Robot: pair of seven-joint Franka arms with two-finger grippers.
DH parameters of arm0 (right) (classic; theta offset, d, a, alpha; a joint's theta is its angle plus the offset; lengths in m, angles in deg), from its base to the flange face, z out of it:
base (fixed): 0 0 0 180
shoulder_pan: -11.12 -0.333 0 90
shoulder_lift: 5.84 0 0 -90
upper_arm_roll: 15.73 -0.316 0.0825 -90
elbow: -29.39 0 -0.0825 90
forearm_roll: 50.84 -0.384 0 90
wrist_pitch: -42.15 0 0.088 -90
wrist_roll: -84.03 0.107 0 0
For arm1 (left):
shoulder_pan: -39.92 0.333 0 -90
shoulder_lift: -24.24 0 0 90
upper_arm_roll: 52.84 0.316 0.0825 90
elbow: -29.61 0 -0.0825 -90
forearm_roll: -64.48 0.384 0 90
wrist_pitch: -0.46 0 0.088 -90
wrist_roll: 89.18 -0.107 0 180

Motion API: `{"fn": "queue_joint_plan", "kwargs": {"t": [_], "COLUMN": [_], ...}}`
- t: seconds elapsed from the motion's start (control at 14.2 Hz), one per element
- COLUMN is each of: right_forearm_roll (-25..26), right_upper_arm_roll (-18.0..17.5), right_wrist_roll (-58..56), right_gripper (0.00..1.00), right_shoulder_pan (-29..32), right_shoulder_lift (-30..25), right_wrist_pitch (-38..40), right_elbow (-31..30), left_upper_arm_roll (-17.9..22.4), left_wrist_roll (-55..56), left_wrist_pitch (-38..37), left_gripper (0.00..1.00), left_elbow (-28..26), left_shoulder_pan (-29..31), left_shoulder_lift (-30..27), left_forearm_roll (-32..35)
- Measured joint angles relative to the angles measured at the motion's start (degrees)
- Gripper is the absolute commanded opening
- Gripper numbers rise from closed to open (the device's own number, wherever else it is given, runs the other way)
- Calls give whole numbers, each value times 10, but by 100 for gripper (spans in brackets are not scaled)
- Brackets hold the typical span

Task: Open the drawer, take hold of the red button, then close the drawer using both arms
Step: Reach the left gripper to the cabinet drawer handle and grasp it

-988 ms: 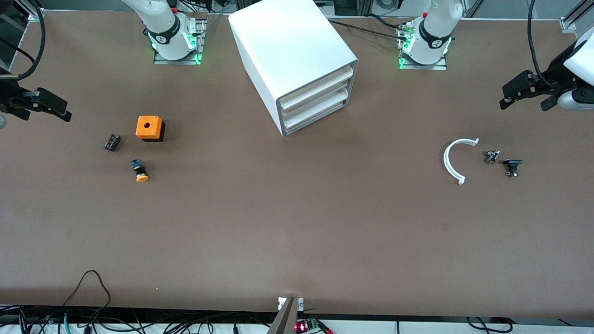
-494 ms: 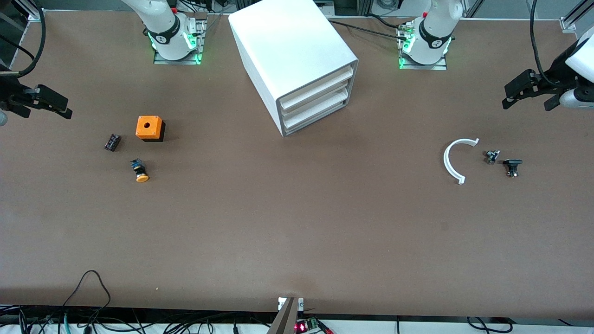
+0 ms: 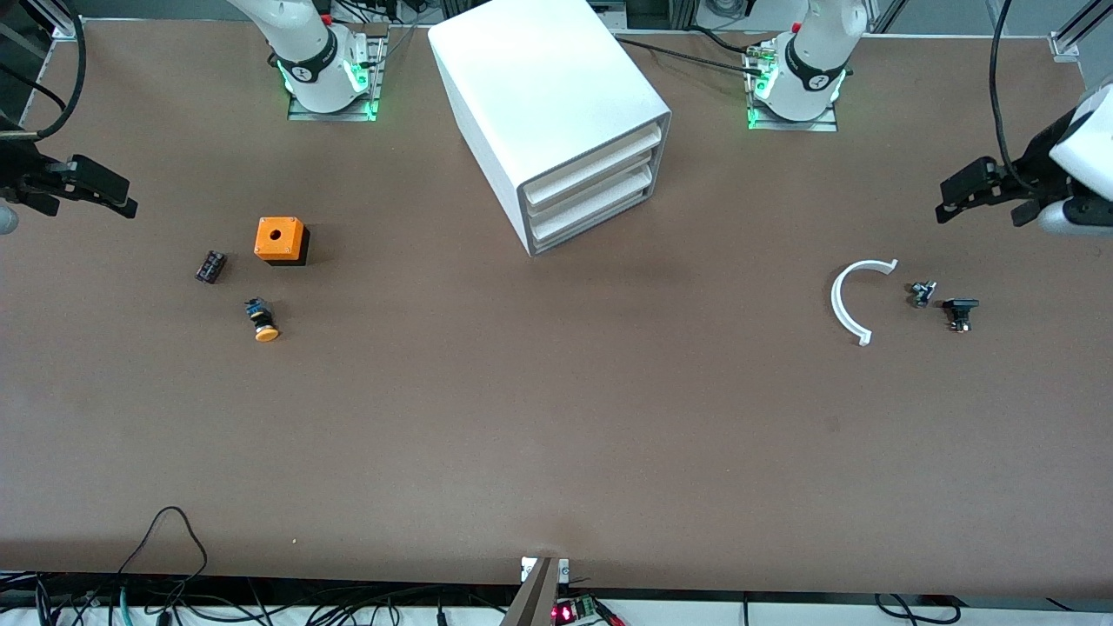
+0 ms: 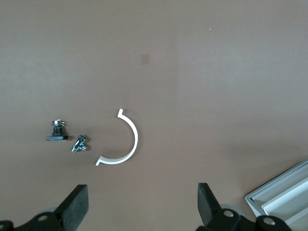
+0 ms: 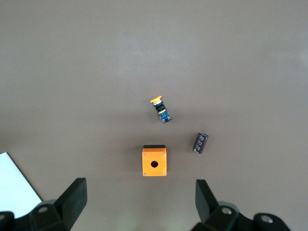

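Observation:
The white cabinet (image 3: 548, 87) stands at the middle of the table between the arm bases. Its three white drawers (image 3: 591, 189) are all pushed in. One corner of it shows in the left wrist view (image 4: 284, 197) and in the right wrist view (image 5: 14, 183). The red-capped button is out of view. My left gripper (image 3: 978, 196) is open and empty, in the air over the left arm's end of the table, also in its wrist view (image 4: 142, 202). My right gripper (image 3: 83, 202) is open and empty over the right arm's end, also in its wrist view (image 5: 139, 195).
An orange box with a hole (image 3: 280, 240), a yellow-capped button (image 3: 261, 320) and a small black part (image 3: 209, 266) lie toward the right arm's end. A white curved strip (image 3: 848, 300) and two small black parts (image 3: 922, 293) (image 3: 960, 311) lie toward the left arm's end.
Both grippers have shifted only slightly at their ends of the table. The drawers and the loose parts have not moved.

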Motion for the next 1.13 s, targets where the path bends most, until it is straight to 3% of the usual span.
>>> {"fn": "queue_joint_plan", "kwargs": {"t": [0.35,0.56,0.85,1.13], "right_forearm_roll": [0,0,0,0], "right_upper_arm_roll": [0,0,-1,-4], "right_wrist_roll": [0,0,0,0], "right_gripper": [100,100,100,100], "right_shoulder_pan": [0,0,0,-2], "right_shoulder_lift": [0,0,0,16], "right_wrist_pitch": [1,1,3,4], "right_elbow": [0,1,0,-2], "left_upper_arm_roll": [-1,-9,-43,-112], "left_wrist_roll": [-43,-49,-80,-125], "left_wrist_pitch": [-1,-9,-7,24], "left_gripper": [100,100,100,100], "left_elbow": [2,-35,-149,-222], "left_shoulder_pan": [12,11,9,-3], "left_shoulder_lift": [101,159,229,264], "left_forearm_roll": [-20,-162,-386,-470]}}
